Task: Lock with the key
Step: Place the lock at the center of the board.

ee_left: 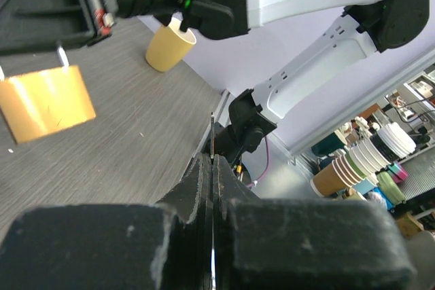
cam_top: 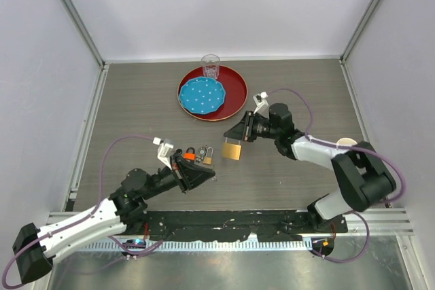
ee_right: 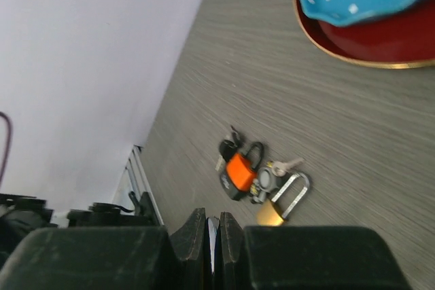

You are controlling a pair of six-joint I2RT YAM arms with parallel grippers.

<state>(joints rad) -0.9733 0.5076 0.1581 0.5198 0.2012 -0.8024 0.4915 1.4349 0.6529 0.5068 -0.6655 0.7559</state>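
My right gripper (cam_top: 238, 135) is shut on the shackle of a large brass padlock (cam_top: 232, 151) and holds it above the table's middle. The padlock also shows in the left wrist view (ee_left: 45, 103), hanging under the right gripper. A thin silver strip shows between the right fingertips (ee_right: 202, 225). My left gripper (cam_top: 206, 175) is shut on a thin key blade (ee_left: 213, 137) that sticks out past the tips. It is low and left of the brass padlock and points toward it, a gap away.
A pile of padlocks and keys (cam_top: 198, 155) lies by the left gripper: an orange padlock (ee_right: 239, 171), a grey one and a small brass one (ee_right: 272, 214). A red tray (cam_top: 231, 108) with a blue plate (cam_top: 203, 95) and a glass (cam_top: 211, 66) stand behind. A yellow cup (cam_top: 347, 142) is right.
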